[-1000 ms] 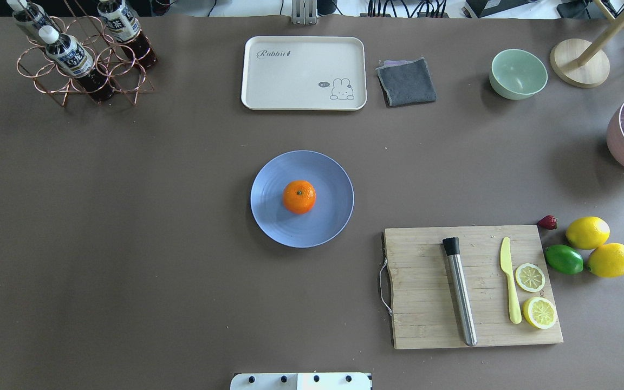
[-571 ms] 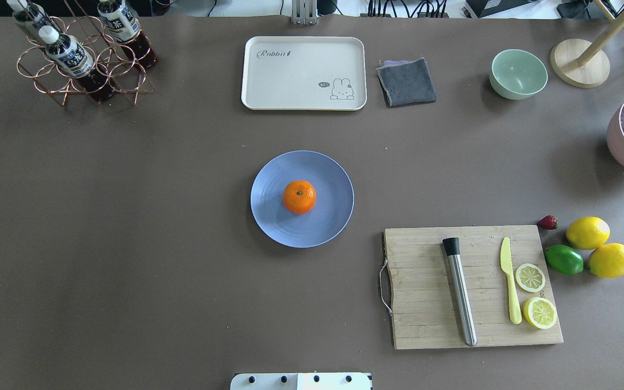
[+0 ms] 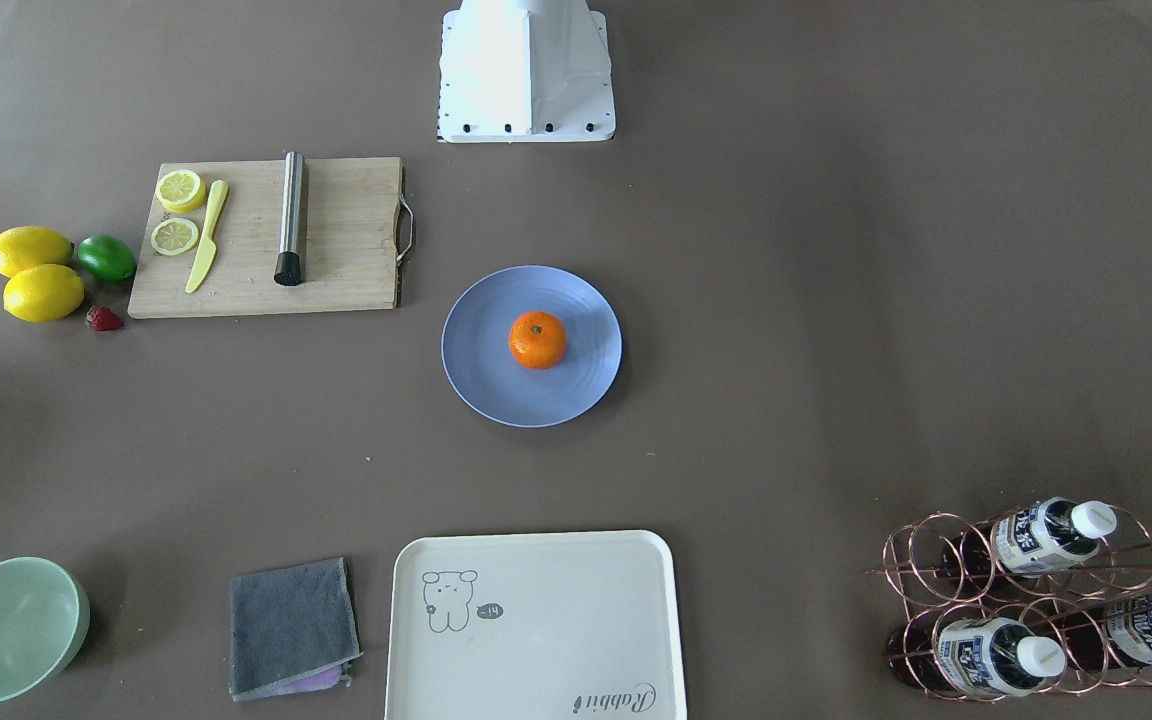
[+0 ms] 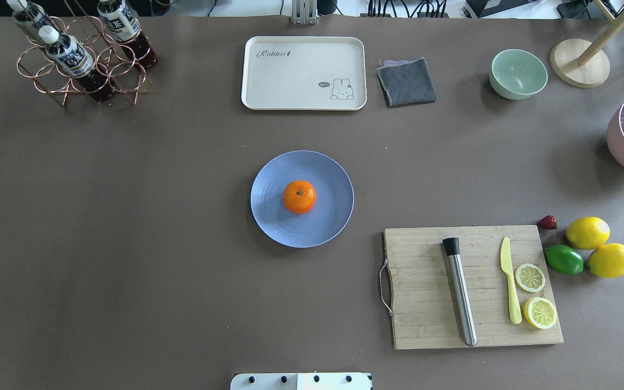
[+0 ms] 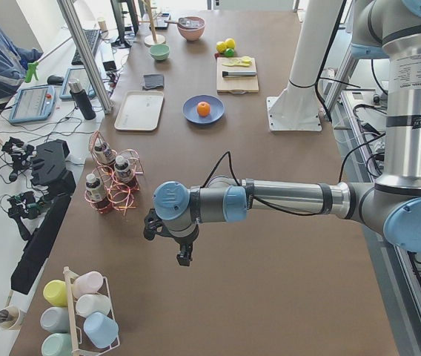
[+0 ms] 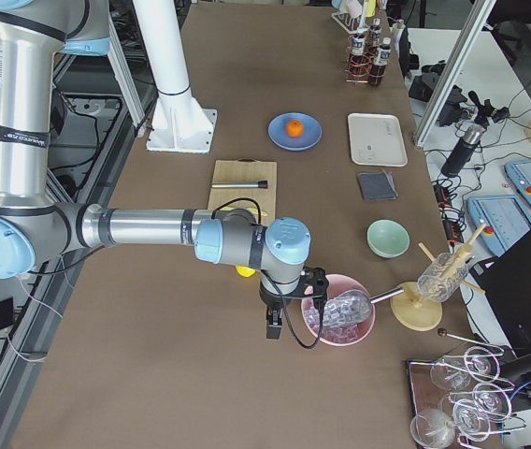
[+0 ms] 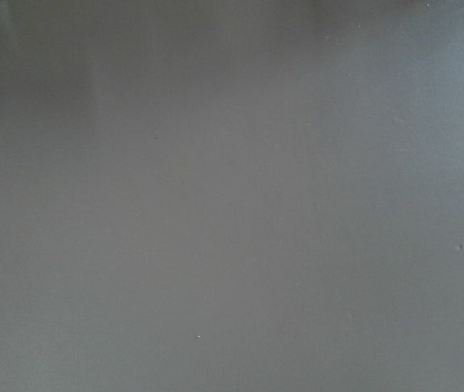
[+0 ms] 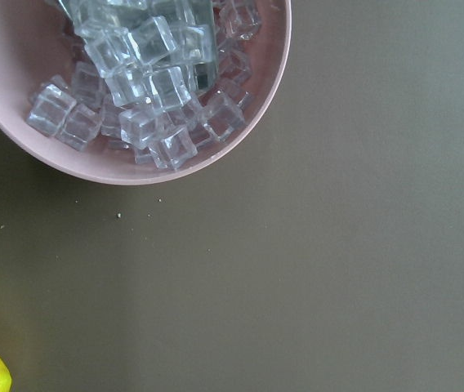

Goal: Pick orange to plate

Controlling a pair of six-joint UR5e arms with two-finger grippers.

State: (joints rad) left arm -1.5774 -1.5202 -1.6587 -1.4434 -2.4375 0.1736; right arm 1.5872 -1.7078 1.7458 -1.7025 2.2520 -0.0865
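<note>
The orange rests in the middle of the periwinkle plate at the table's centre, with nothing touching it; the front view shows the orange and plate the same way. My left gripper hangs over bare table far off at the left end, past the bottle rack. Beside the pink ice bowl at the right end hangs my right gripper. Both show only in the side views, so I cannot tell whether they are open or shut. Neither wrist view shows fingers.
A cutting board with a steel muddler, yellow knife and lemon slices lies right of the plate. Two lemons and a lime sit beyond it. A cream tray, grey cloth, green bowl, bottle rack and ice bowl line the far edge.
</note>
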